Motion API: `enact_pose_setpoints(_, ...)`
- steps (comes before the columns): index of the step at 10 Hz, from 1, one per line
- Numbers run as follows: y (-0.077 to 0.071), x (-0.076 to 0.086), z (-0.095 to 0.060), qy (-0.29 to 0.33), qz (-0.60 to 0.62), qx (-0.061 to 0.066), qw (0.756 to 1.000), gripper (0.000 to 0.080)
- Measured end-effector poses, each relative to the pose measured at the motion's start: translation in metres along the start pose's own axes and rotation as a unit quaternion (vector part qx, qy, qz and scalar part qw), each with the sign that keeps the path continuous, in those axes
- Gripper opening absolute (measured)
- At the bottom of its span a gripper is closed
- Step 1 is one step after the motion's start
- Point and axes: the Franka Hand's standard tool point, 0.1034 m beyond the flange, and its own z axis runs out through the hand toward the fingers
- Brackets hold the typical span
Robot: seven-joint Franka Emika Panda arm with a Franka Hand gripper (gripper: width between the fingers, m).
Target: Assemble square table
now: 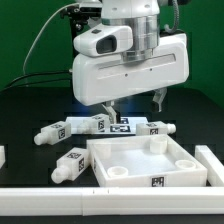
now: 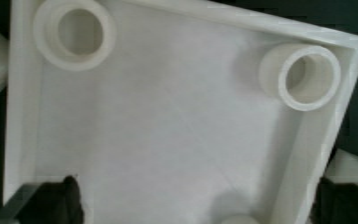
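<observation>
- Pincer (image 1: 134, 106) hangs released and empty over the square tabletop panel (image 1: 150, 160) at lower centre, rim-up, apparently so its corner sockets (image 2: 306, 77) can take legs.
- Loose legs (image 1: 70, 165) lie on the black worktop (image 1: 25, 115).

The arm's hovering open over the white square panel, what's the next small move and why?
Probably move the end effector left and down toward the left rim of the square panel. It hovers open and holds nothing, and the wrist view shows the panel right beneath it. A short move left and down would likely let the fingers straddle the rim, ready to close.
</observation>
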Motion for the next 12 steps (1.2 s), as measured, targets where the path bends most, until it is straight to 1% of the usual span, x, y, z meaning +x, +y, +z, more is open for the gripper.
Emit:
enact_pose_setpoints(1, 0.002, 0.001, 0.001, 0.0, 0.001, 0.0, 1.0, 0.0648)
enact_pose_setpoints(2, 0.012, 0.011, 0.004, -0.002, 0.0, 0.002, 1.0, 0.0648)
enact_pose_setpoints(3, 0.026, 0.032, 0.009, 0.002, -0.008, -0.001, 1.0, 0.0648)
enact_pose_setpoints(4, 0.038, 0.047, 0.015, 0.004, -0.038, 0.001, 0.999, 0.0648)
enact_pose_setpoints(5, 0.042, 0.048, 0.019, 0.005, -0.067, 0.002, 0.998, 0.0648)
enact_pose_setpoints(7, 0.041, 0.048, 0.019, 0.004, -0.062, 0.002, 0.998, 0.0648)
enact_pose_setpoints(8, 0.046, 0.045, 0.021, 0.003, -0.064, 0.003, 0.998, 0.0648)
enact_pose_setpoints(9, 0.059, 0.039, 0.024, 0.0, -0.055, 0.002, 0.998, 0.0648)
enact_pose_setpoints(10, 0.069, 0.037, 0.026, -0.002, -0.048, 0.001, 0.999, 0.0648)
enact_pose_setpoints(11, 0.076, 0.035, 0.031, -0.004, -0.043, 0.002, 0.999, 0.0648)
enact_pose_setpoints(12, 0.078, 0.032, 0.037, -0.008, -0.04, 0.005, 0.999, 0.0648)
